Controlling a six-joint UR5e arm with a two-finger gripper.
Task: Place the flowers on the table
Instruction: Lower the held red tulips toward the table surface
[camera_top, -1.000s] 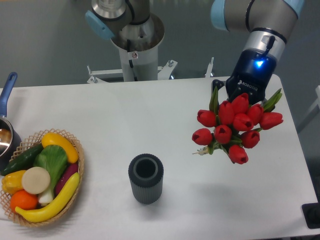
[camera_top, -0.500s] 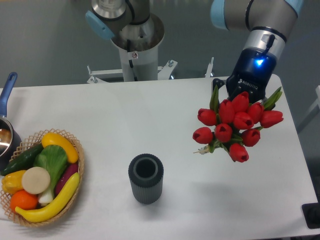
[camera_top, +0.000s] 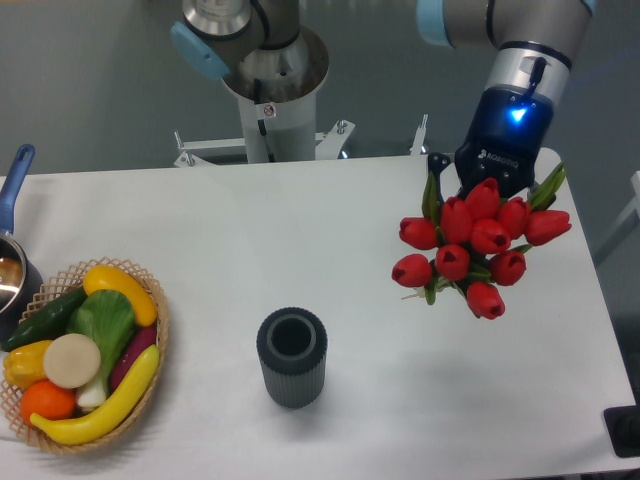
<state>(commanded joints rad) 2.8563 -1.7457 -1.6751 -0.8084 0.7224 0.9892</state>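
Note:
The flowers (camera_top: 475, 250), a bunch of red tulips with green leaves, hang in the air over the right part of the white table (camera_top: 300, 250). My gripper (camera_top: 497, 185) is above them, shut on their stems, with its fingertips hidden behind the blooms. The blue light on its wrist is on. The flowers stand well to the right of the dark ribbed cylinder vase (camera_top: 292, 356).
A wicker basket (camera_top: 150, 340) of vegetables sits at the left front. A pot with a blue handle (camera_top: 12, 190) is at the left edge. The robot base (camera_top: 270, 90) stands behind the table. A black object (camera_top: 625, 430) is at the right front corner.
The gripper and the flowers have hardly moved. Nothing else has moved.

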